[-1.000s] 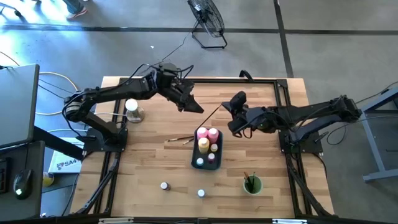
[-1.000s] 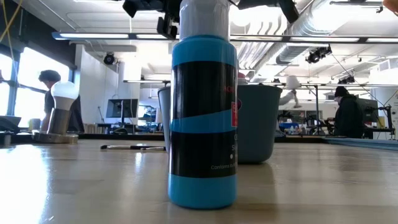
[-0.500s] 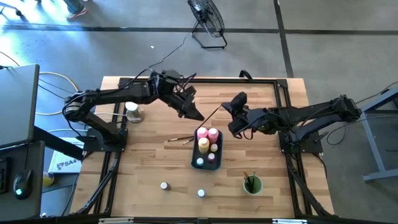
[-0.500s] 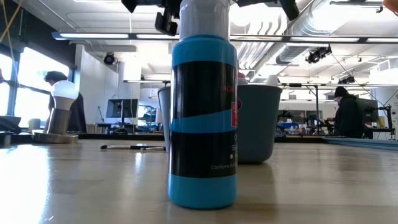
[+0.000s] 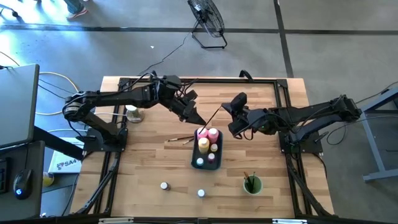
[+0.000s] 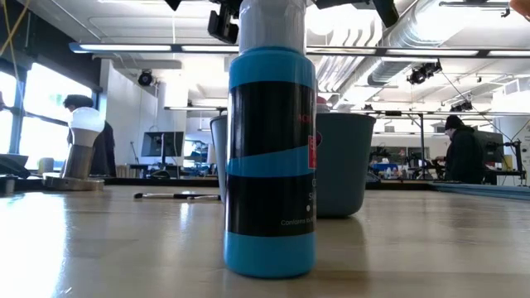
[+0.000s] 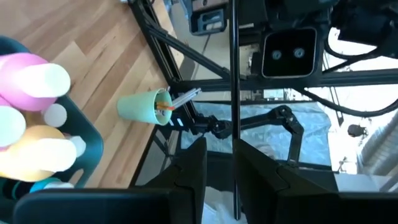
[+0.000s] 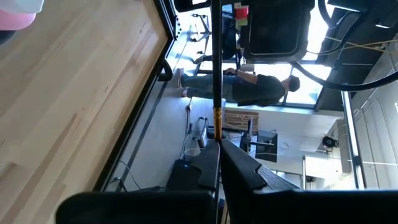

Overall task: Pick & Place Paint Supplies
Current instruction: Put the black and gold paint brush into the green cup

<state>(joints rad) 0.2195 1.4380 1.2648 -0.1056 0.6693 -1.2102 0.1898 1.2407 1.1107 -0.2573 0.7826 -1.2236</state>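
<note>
We see the blue-grey tray [image 5: 209, 165] mid-table with pink bottles [image 5: 208, 134] and a yellow bottle [image 5: 204, 144] inside. Two jars [image 5: 164, 185] sit loose near the front edge, two brushes [image 5: 180, 139] lie left of the tray, and the green cup [image 5: 252, 185] stands front right. In the low view a blue bottle [image 6: 271, 157] blocks the middle. The left gripper [image 5: 198, 119] reaches in over the tray's far end, fingers narrowly parted; we cannot tell if it holds anything. The right gripper [image 5: 234, 116] is clamped on a paintbrush [image 5: 213, 115] slanting toward the left one.

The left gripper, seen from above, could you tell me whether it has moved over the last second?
Yes. In the high view the left gripper has travelled toward the blue-grey rectangular tray, ending just short of the pink squeeze bottles, while the tray stayed put.
</note>
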